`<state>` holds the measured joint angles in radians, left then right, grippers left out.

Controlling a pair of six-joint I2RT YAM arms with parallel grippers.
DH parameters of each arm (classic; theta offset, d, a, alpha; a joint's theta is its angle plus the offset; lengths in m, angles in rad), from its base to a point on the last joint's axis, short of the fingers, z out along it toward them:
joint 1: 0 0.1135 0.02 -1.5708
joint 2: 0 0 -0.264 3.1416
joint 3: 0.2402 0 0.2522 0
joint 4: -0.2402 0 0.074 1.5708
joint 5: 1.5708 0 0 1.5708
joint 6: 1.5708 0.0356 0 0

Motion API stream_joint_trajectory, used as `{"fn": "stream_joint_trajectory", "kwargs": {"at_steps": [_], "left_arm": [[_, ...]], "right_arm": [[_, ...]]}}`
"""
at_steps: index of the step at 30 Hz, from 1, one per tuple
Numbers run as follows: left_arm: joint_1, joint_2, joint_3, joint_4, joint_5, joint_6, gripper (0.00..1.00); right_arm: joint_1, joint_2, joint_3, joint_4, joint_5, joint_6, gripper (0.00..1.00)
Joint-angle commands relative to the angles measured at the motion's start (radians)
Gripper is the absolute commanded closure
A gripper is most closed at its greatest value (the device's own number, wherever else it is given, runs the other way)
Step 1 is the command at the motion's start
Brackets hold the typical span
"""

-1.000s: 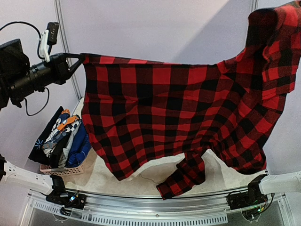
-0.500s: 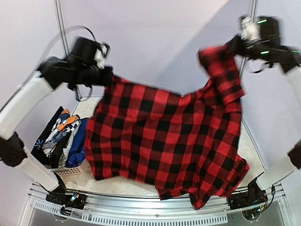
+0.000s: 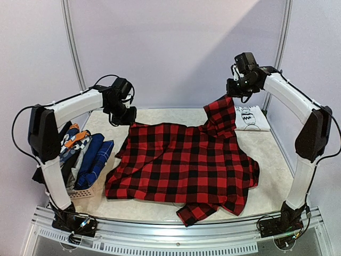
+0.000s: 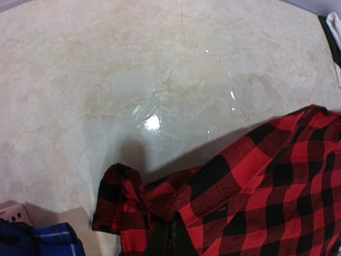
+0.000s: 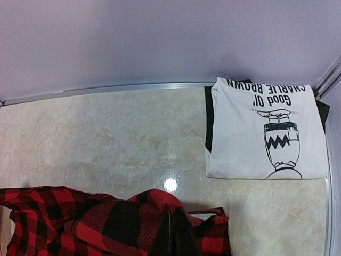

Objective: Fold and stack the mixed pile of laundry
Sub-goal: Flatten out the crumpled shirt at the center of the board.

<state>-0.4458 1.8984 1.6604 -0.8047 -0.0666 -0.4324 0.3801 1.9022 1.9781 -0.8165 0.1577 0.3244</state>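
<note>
1. Left wrist view: the left jaws are pinched fully shut on a bunched corner of the red-black plaid shirt [image 4: 256,181], close above the pale worktop [image 4: 133,69].
2. In the right wrist view, the right jaws are likewise clamped tight on another gathered fold of the same shirt.
3. From above, the shirt lies spread over the middle of the worktop, mostly flat. Its far right part is drawn up into a peak under the right jaws, and a sleeve trails toward the near edge.
4. A folded white T-shirt [image 5: 266,128] with dark print lies in the far right corner, apart from the shirt.
5. Navy, blue plaid and orange-patterned garments [image 3: 88,157] fill the basket [image 3: 80,193] at the left edge.
</note>
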Motion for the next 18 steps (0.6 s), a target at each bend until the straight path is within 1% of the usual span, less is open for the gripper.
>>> {"fn": "stream_joint_trajectory", "kwargs": {"at_steps": [1,8,9,10,11,12,13,14,15,16,18], "left_arm": [[0.034,0.064,0.067,0.053,0.090,-0.008,1.00],[0.076,0.178,0.147,0.120,0.122,-0.012,0.97],[0.081,0.194,0.162,0.136,0.109,-0.010,0.90],[0.087,0.214,0.176,0.147,0.059,-0.007,0.78],[0.089,0.234,0.199,0.142,-0.008,-0.004,0.61],[0.093,0.253,0.229,0.126,-0.054,-0.002,0.50],[0.094,0.265,0.238,0.117,-0.071,0.005,0.42],[0.094,0.266,0.231,0.123,-0.073,0.014,0.36],[0.092,0.253,0.209,0.150,-0.058,0.026,0.33],[0.087,0.235,0.173,0.186,-0.039,0.045,0.30],[0.077,0.200,0.111,0.262,-0.008,0.076,0.29]], "right_arm": [[-0.023,0.066,0.069,0.060,-0.046,0.003,1.00],[-0.035,0.187,0.182,0.103,-0.090,0.005,1.00],[-0.037,0.211,0.200,0.112,-0.097,0.011,1.00],[-0.040,0.232,0.220,0.120,-0.105,0.015,1.00],[-0.044,0.249,0.244,0.126,-0.108,0.020,1.00],[-0.049,0.279,0.269,0.128,-0.110,0.033,1.00],[-0.056,0.298,0.297,0.128,-0.120,0.041,1.00],[-0.062,0.325,0.323,0.127,-0.128,0.051,1.00],[-0.067,0.352,0.341,0.126,-0.135,0.058,1.00],[-0.072,0.364,0.349,0.131,-0.142,0.062,1.00],[-0.080,0.380,0.349,0.143,-0.147,0.069,1.00]]}}
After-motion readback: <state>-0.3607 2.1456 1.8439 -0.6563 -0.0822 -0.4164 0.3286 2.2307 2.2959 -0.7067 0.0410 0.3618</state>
